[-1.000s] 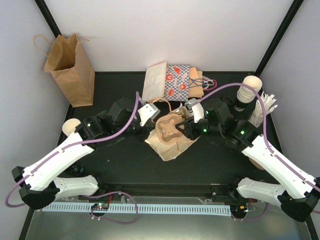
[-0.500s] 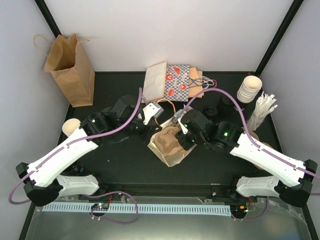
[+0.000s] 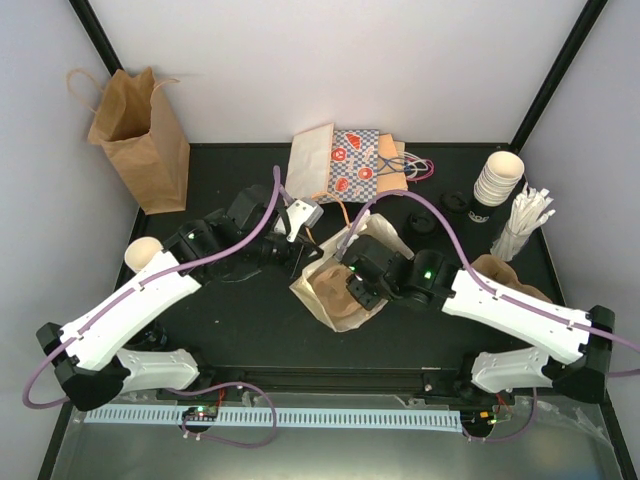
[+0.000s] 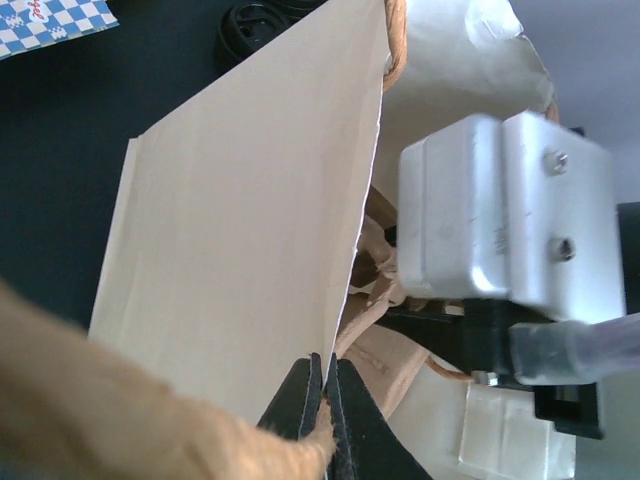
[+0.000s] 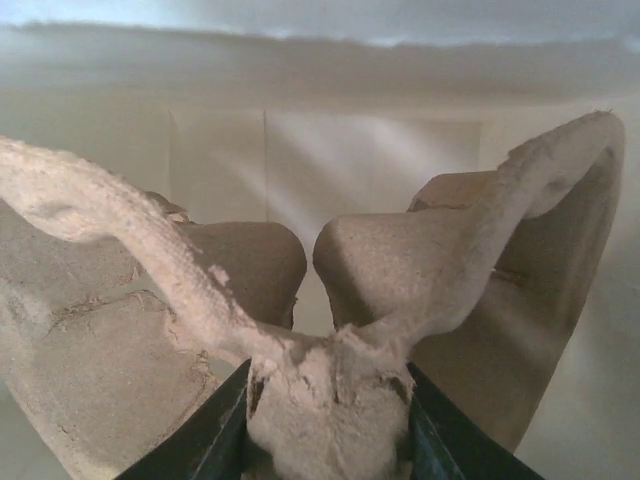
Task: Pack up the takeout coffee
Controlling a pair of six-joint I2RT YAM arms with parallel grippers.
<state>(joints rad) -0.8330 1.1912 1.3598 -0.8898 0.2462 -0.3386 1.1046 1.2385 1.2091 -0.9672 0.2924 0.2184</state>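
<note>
Takeout coffee cups point(image 3: 498, 178): one upright stack, rims up, long axis vertical, at the back-right corner of the table. It is well apart from both pincers and nothing touches it. From the right gripper point(image 5: 330, 400) the stack lies behind the fingers and off toward the far side, past that arm's own elbow. From the left gripper point(image 4: 325, 385) it is clear across the bag, so the right arm is the nearer one by a good margin. The right gripper is not free. Its jaws are part-way closed, pinching the centre nub of the pulp cup carrier point(image 5: 455, 270), which sits ahead of the fingers inside the mouth of the cream paper bag point(image 4: 240, 230). Bag walls fill the wrist view in front of it. How deep the carrier sits I can't tell, since the wrist blocks the overhead view. The left gripper is pressed together on the bag's top lip, holding the mouth up just beside the right wrist. Judgement: the step in hand is seating the carrier, and the cups come after. Reaching them would need the right gripper to let go, back out of the mouth and swing away toward the stack. Given the vertical axis it would then close on the stack from the side or above. White sticks point(image 3: 525, 215) stand just beside the stack, on the side nearer that arm's base, which looks like a snag risk.
</note>
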